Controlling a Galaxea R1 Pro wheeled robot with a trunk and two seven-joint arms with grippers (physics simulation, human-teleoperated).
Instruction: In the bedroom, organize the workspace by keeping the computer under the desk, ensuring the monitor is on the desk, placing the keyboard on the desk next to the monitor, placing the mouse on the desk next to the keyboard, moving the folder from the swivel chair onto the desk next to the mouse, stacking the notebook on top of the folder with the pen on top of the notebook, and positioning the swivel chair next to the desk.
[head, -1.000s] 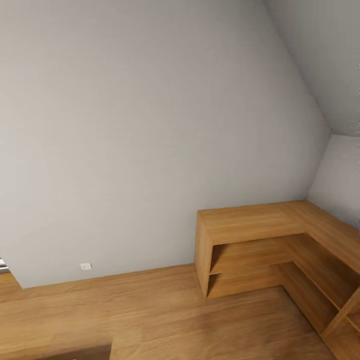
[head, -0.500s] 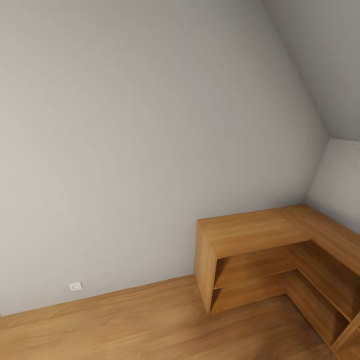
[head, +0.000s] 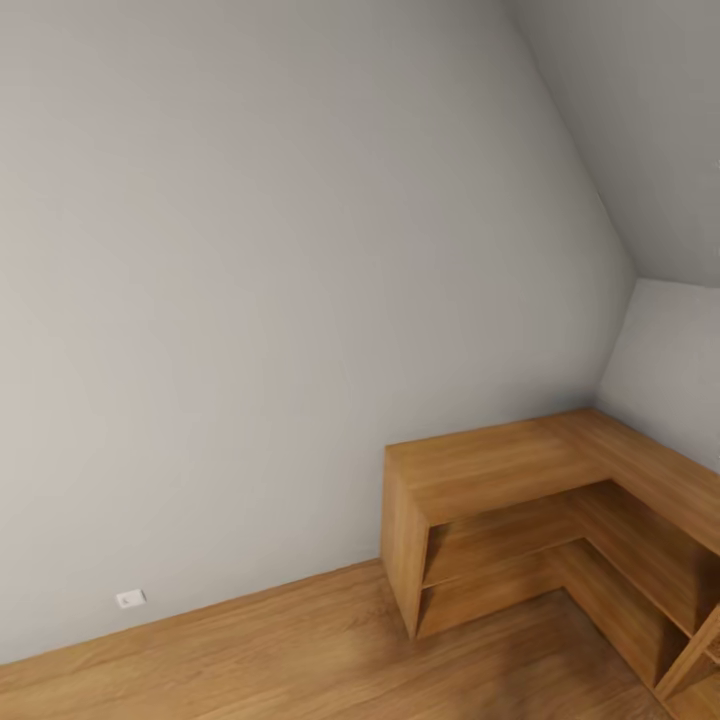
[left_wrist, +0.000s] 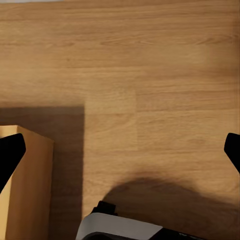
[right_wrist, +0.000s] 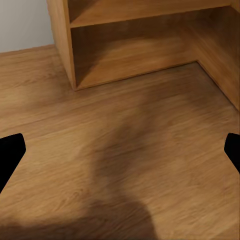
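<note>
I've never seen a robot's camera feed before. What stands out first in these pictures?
The low wooden L-shaped shelf unit catches the eye first, tucked into the room's corner at the head view's right, its shelves bare. Behind it rises a plain grey wall with a small white outlet near the wooden floor. Each wrist view shows dark fingers spread wide over floorboards.

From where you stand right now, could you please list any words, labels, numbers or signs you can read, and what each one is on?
None: there is no readable text in these pictures.
The small white wall plate low on the grey wall bears no marking that can be made out; it is too small to tell.
The wooden corner shelf unit and the wooden floor carry no labels.
</note>
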